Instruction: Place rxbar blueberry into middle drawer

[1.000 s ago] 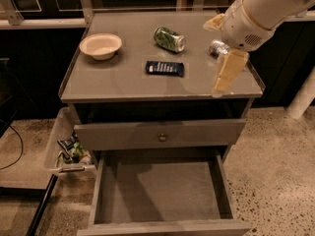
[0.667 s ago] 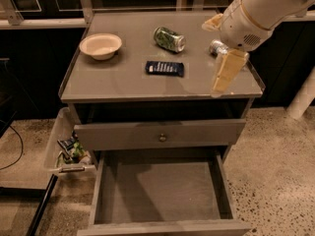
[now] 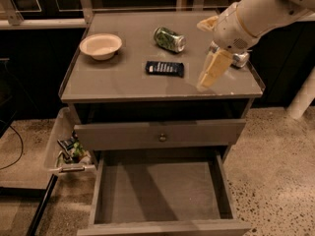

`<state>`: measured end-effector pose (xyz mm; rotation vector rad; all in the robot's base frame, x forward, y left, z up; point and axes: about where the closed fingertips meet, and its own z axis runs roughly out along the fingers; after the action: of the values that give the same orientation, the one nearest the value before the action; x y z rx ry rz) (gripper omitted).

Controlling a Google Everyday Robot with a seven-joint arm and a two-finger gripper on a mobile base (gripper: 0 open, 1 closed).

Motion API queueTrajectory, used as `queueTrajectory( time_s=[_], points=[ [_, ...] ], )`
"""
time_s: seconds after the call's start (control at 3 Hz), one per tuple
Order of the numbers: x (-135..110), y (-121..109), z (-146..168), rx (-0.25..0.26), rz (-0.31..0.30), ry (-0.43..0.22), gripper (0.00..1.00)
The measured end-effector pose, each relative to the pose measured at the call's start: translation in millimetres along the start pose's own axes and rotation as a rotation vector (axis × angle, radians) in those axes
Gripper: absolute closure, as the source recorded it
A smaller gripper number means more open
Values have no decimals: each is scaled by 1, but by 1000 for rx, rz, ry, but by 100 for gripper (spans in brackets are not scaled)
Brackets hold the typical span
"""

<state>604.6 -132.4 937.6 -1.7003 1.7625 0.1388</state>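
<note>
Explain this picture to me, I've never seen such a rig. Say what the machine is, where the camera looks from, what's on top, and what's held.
The white limb is a robot's single arm, ending in a gripper over the right side, as pictured, of the cabinet top. One camera looks down at the cabinet's front; its mount cannot be told. On top lie a bowl, a green can, the rxbar blueberry and, partly behind the gripper, a silver can. Nothing appears held. Below, the middle drawer stands open.

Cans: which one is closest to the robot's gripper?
The silver can, peeking out beside the gripper hovering over the tabletop's right end. The green can lies on its side, farther left.
</note>
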Motion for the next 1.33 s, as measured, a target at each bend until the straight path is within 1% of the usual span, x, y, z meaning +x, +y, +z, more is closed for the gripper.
queueTrajectory(
  time_s=[0.33,0.67,1.0,1.33],
  points=[
    [-2,-16,27,-14,49,-135,0],
    [-7,-21,57,-66,119,-239,0],
    [-11,-21,83,-108,174,-273,0],
    [-9,-26,104,-120,196,-237,0]
  ],
)
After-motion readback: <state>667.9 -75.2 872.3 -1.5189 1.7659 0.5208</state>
